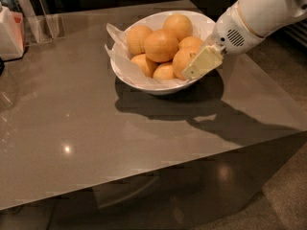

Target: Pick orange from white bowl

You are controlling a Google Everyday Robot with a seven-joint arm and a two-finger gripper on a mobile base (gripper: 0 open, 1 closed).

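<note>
the gripper [201, 62] is hanging over the right rim of the white bowl [165, 87], open or closed i cannot tell, and the orange [180, 59] is sitting right against it, toward the bowl's centre.

The arm [268, 8] is a fat, smooth white tube with a thin tan band [245, 22] ringing it near the wrist. A small patch of dark vent slots [235, 35] marks its rounded end. The gripper [200, 63], flat and cream-yellow, sits at the white bowl's [165, 87] right rim.
</note>
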